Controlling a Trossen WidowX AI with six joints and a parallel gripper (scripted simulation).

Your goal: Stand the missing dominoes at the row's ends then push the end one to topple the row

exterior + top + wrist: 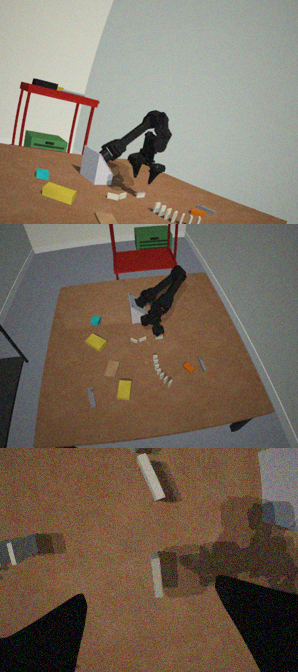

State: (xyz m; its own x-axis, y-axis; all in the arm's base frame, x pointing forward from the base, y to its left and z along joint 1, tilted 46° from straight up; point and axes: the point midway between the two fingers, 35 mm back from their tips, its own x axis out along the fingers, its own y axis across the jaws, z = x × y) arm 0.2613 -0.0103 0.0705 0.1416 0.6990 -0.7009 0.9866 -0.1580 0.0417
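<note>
Several white dominoes stand upright in a curved row point(159, 371) point(168, 214); the row's near end shows at the left edge in the wrist view. Three loose white dominoes lie on their long edges: one right domino point(158, 337) point(140, 195) point(157, 577), a middle domino point(142, 339) point(122, 195) point(151, 477) and a left domino point(134, 340) point(112, 196). The middle and left ones lie close together at an angle. My gripper point(152, 326) point(142, 180) point(152, 592) points down, open and empty, above the right domino, which shows between the fingertips in the wrist view.
A pale wedge block point(136, 315) point(88, 166) point(280, 483) stands by the arm's base. An orange block point(188, 367) point(197, 212) and a grey bar point(202, 364) point(206, 209) lie right of the row. Yellow blocks point(96, 342) point(124, 390), a tan block point(111, 368) and a cyan block point(96, 320) lie left.
</note>
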